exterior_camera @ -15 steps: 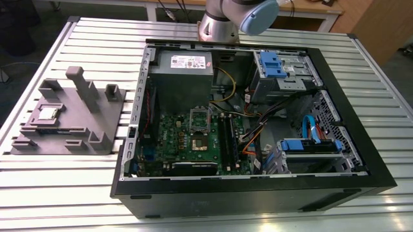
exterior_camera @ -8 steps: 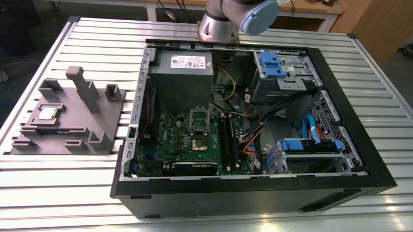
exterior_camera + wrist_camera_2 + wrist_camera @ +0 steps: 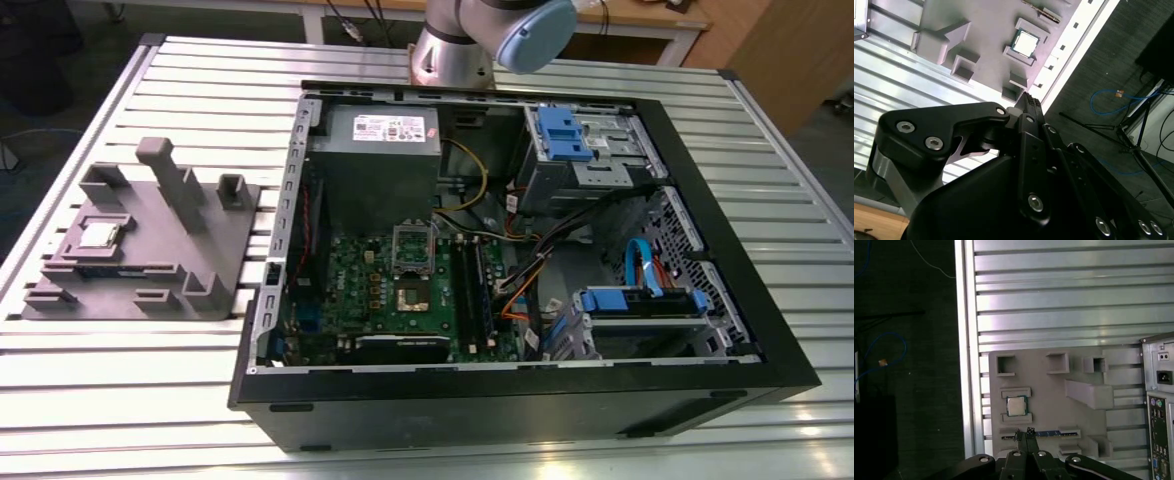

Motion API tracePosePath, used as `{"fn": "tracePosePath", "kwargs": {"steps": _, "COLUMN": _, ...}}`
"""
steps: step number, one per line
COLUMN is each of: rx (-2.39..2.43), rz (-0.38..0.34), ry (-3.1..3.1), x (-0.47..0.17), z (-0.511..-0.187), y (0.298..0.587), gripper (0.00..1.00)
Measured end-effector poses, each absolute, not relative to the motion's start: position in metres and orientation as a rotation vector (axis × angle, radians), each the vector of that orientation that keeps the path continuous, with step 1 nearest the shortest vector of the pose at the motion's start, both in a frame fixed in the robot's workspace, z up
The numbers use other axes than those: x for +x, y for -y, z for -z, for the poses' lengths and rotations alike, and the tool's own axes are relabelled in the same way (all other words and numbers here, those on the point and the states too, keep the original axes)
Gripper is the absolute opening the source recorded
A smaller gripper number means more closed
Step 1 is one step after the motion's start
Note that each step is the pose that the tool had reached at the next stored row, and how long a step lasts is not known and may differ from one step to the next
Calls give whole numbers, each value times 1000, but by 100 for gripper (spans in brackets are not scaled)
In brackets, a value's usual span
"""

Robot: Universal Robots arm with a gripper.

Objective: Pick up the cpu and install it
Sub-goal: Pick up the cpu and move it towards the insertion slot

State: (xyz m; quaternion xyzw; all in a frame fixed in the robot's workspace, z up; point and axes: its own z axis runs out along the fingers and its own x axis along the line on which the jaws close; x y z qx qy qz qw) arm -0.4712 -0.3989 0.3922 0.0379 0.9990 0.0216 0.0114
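Jaws are sitting pressed together with nothing between them, their dark fingertips (image 3: pixel 1027 103) hanging in the air above the grey fixture tray (image 3: pixel 1054 390) and touching none of it. The cpu (image 3: pixel 1015 406) is lying flat, silvery top up, in a shallow pocket of that tray, near the tips in both wrist views. A raised lip is running along two opposite sides of it, and the other two sides are open. Nothing is standing over it. A long narrow board (image 3: pixel 1054 433) is lying in a slot just beside the pocket. Taller blocks (image 3: pixel 163 165) are rising from another part of the tray, well apart from the chip.

The tray is resting on the slatted metal counter (image 3: pixel 200 90), close to the counter's pale edge rail (image 3: pixel 960 340). Past that rail the dark floor (image 3: pixel 904 390) is dropping away, with a blue cable (image 3: pixel 884 347) lying on it.

The tray is lying on the exterior view's left of the open computer case (image 3: pixel 747 300), with a strip of bare slats between them. Inside the case the green motherboard (image 3: pixel 380 265) is facing up, its square socket (image 3: pixel 411 292) showing in the middle. The grey power supply (image 3: pixel 380 135) is sitting beyond it, and loose wires (image 3: pixel 514 290) are crowding the board's edge on the exterior view's right. The arm (image 3: pixel 461 40) is standing beyond the case.
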Motion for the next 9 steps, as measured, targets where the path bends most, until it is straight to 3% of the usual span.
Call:
{"fn": "tracePosePath", "kwargs": {"steps": 2, "rx": 118, "rz": -68, "ry": -3116, "x": -471, "z": -392, "y": 399, "gripper": 11}}
{"fn": "tracePosePath", "kwargs": {"steps": 5, "rx": 118, "rz": -68, "ry": -3116, "x": -471, "z": -392, "y": 399, "gripper": 29}}
{"fn": "tracePosePath", "kwargs": {"steps": 9, "rx": 118, "rz": -68, "ry": -3116, "x": -471, "z": -392, "y": 399, "gripper": 41}}
